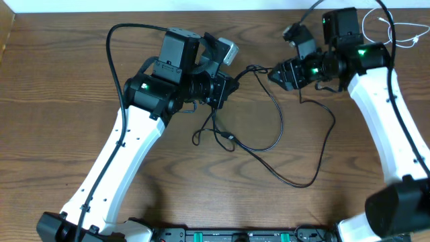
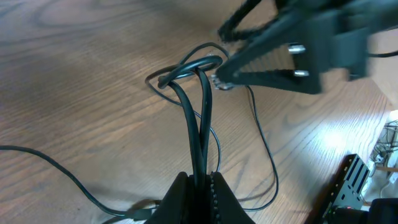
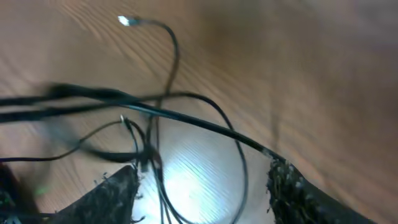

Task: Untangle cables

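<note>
The left jaws were clenched on two strands of the thin black looped cables (image 2: 204, 118), long axis running straight ahead to a tangle where the released right jaws straddled other strands, nearer it; slack lay on the brown wooden bench (image 1: 67, 81).

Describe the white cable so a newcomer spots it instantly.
On the table, go to the far right corner, just past the right arm. A thin white cable lies looped there. It is the only white one; the black cables sprawl mid-table between the arms.
</note>
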